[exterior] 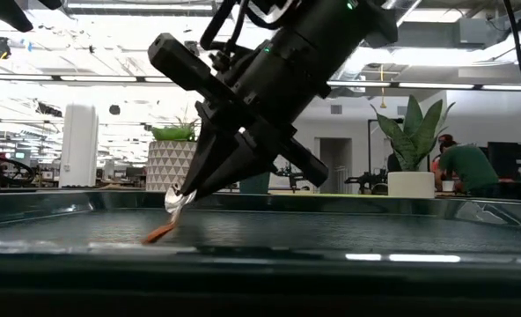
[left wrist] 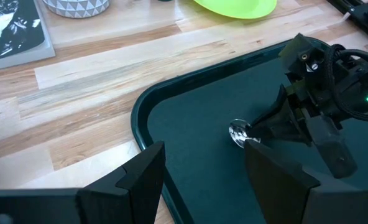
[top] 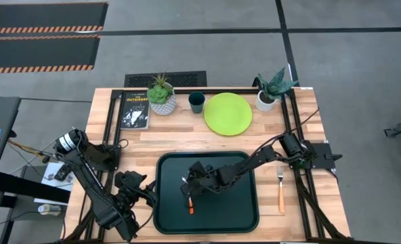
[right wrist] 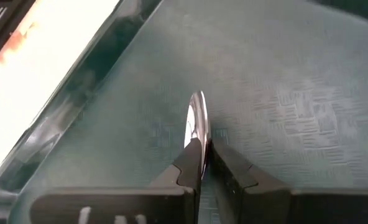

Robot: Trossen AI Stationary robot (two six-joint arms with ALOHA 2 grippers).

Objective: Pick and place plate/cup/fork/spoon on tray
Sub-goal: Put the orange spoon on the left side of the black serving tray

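Note:
My right gripper is over the left part of the dark tray and is shut on the spoon, whose silver bowl sticks out past the fingers. The spoon's orange handle slants down to the tray floor. My left gripper is open and empty by the tray's left edge. The fork lies flat on the table right of the tray. The lime-green plate and the dark cup stand on the table beyond the tray. My right gripper pinches the spoon between its two fingers at the metal neck just behind the bowl, which stands on edge past the fingertips. The fingers slant down from the table's right. The spoon is tilted, its handle end down at the tray floor.
Two white pots with plants and a black book are along the table's far side. Most of the tray floor is bare. People show in the room behind in the low view.

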